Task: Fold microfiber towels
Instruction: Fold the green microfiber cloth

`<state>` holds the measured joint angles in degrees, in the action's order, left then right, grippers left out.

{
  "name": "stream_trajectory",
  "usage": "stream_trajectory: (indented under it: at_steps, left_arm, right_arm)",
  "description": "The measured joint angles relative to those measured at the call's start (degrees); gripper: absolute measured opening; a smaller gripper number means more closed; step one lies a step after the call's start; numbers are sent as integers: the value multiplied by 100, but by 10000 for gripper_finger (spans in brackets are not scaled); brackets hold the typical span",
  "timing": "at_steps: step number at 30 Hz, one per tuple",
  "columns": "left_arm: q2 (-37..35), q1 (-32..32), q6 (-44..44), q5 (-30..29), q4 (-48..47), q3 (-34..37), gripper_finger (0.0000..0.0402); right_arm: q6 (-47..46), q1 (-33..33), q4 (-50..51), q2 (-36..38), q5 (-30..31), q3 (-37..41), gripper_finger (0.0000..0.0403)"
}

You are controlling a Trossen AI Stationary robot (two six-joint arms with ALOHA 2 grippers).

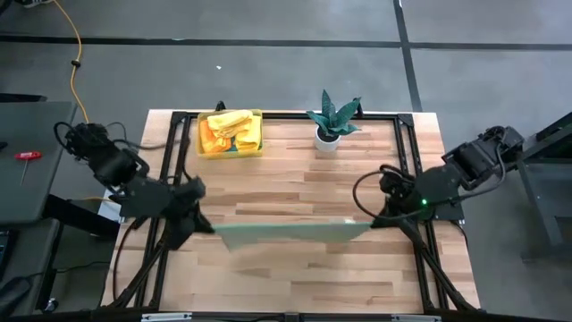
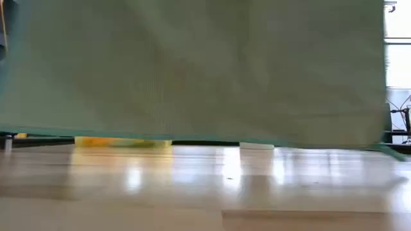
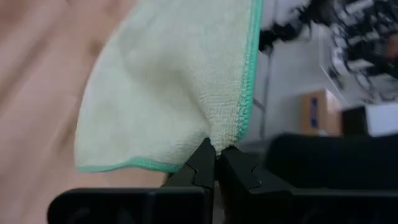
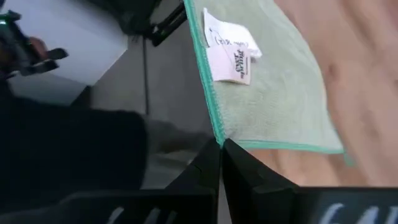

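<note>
1. High view. Light green microfiber towel (image 1: 288, 234) with a teal hem, stretched taut between the two arms above the butcher-block wooden table (image 1: 295, 170). Left gripper (image 1: 204, 224) holds one corner, right gripper (image 1: 375, 221) the other. Translucent yellow rectangular bin (image 1: 230, 134) with more yellow and orange towels sits at the far edge; small potted plant in a white pot (image 1: 330, 121) stands beside it, apart.

2. Low view. The towel (image 2: 192, 70) hangs like a curtain across nearly the whole picture, its lower hem just clear of the tabletop (image 2: 205, 186). Grippers not visible here.

3. Left wrist view. Left gripper (image 3: 216, 163) fingers pinched together on the very corner of the towel (image 3: 168, 87); little cloth lies between them.

4. Right wrist view. Right gripper (image 4: 221, 152) likewise clamped on the corner of the towel (image 4: 267, 93), near the white care label (image 4: 231, 53).

5. Risks, judged. Both grips are shallow, so further tension could pull a corner free and drop the towel unevenly. Uneven lowering would skew the fold line; the hem may drag and bunch.
</note>
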<state>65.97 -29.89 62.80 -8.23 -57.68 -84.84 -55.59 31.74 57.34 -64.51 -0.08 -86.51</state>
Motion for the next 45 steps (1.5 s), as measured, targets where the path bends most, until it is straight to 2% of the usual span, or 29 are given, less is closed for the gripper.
stream_trajectory:
  at_steps: [4, 9, 13, 16, 22, 32, 40, 45]
  left_arm:
    - [320, -5, -50, 304, 20, 4, 0]
    - [671, 475, -597, 206, -590, 96, 0]
    - [821, 796, -751, 44, -771, 756, 0]
    - [878, 972, -751, -137, -699, 1401, 0]
    - [899, 1356, -752, -921, -15, 2506, 0]
    - [897, 2335, -1641, -1705, 1378, 3522, 0]
    - [919, 3157, -2366, -1802, 2131, 4043, 0]
    - [1010, 3606, -2813, -1838, 2661, 4278, 0]
  right_arm:
    - [-291, -11, 50, -57, -350, -1, 0]
    - [-203, -418, 1037, -238, -454, 70, 0]
    - [4, -646, 1295, -389, -411, 516, 0]
    - [11, -770, 1112, -420, -78, 1016, 0]
    - [-290, -1027, 759, -421, 852, 2085, 0]
    - [-341, -1938, -343, -416, 1379, 3640, 0]
    - [157, -2839, -1276, -416, 1794, 4357, 0]
    - [643, -3406, -1521, -416, 2006, 4469, 0]
